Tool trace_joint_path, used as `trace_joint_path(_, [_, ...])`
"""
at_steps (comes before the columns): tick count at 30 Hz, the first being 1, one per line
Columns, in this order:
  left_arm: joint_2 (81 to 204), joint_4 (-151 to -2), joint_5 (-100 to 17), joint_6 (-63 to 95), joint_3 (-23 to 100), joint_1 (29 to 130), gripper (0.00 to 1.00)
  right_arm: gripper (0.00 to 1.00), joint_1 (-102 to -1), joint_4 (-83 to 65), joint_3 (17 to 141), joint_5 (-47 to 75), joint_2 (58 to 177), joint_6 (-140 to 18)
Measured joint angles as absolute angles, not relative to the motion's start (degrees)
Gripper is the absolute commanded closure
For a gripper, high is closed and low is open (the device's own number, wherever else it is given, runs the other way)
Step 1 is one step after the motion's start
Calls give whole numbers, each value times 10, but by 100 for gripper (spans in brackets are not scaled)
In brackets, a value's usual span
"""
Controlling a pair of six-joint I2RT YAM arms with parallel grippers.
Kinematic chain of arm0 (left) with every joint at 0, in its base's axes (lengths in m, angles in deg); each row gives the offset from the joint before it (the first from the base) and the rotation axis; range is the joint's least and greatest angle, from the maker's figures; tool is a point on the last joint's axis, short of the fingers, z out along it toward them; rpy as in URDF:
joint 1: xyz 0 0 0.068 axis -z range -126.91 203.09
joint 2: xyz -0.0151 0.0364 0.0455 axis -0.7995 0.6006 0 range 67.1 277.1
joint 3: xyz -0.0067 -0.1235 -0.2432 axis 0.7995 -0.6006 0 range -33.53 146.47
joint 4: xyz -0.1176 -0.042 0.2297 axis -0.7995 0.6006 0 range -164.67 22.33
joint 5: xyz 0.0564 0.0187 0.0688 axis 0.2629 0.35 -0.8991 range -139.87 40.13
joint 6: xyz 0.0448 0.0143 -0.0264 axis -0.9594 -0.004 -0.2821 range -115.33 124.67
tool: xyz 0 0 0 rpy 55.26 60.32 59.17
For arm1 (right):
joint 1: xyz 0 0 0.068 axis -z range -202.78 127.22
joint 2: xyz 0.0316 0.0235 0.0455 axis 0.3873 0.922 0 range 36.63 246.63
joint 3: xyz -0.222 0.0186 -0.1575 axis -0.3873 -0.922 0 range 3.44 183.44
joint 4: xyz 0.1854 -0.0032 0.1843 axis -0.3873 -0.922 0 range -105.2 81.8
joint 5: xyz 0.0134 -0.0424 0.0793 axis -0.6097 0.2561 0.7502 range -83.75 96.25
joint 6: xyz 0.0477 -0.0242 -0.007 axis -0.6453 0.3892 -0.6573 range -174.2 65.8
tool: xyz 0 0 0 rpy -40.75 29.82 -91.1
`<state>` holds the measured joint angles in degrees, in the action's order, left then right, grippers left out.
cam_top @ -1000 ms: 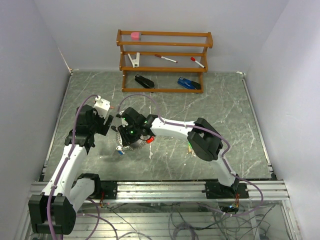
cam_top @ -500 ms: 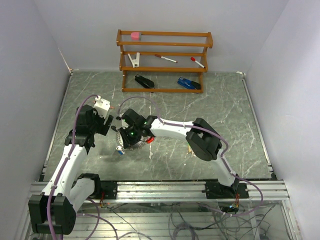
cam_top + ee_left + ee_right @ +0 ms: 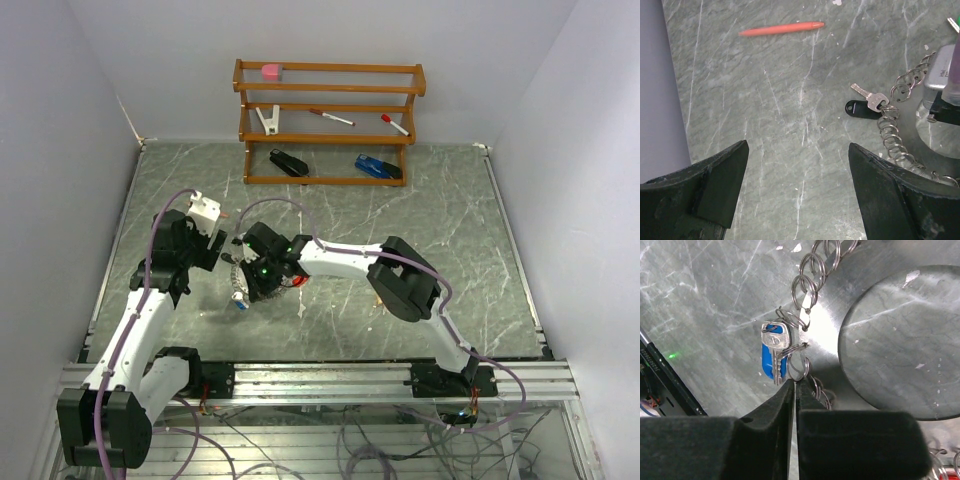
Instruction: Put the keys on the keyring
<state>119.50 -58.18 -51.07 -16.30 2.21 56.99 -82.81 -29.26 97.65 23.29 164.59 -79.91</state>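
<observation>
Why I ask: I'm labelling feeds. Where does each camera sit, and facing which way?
Top external: above and behind, looking down on the table; left arm and right arm show.
Left wrist: on the left arm, looking down; open left hand frames a black-tagged key.
Right wrist: on the right arm, looking down; shut right hand by the blue key.
Shared: both wrist views show the keyring.

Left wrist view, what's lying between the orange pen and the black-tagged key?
Nothing: in the left wrist view, that stretch of grey marbled tabletop between the orange pen and the black-tagged key is bare.
</observation>
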Motion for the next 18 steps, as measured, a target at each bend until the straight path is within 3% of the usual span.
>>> trace_joint_path(12, [1195,-582,-504,-163,22,570,9,100,-830,-269,960,214,1639,-802])
trace_joint_path(18, [1197,-582,-498,-163,22,570,9,91,-830,-269,960,210,1639,-823])
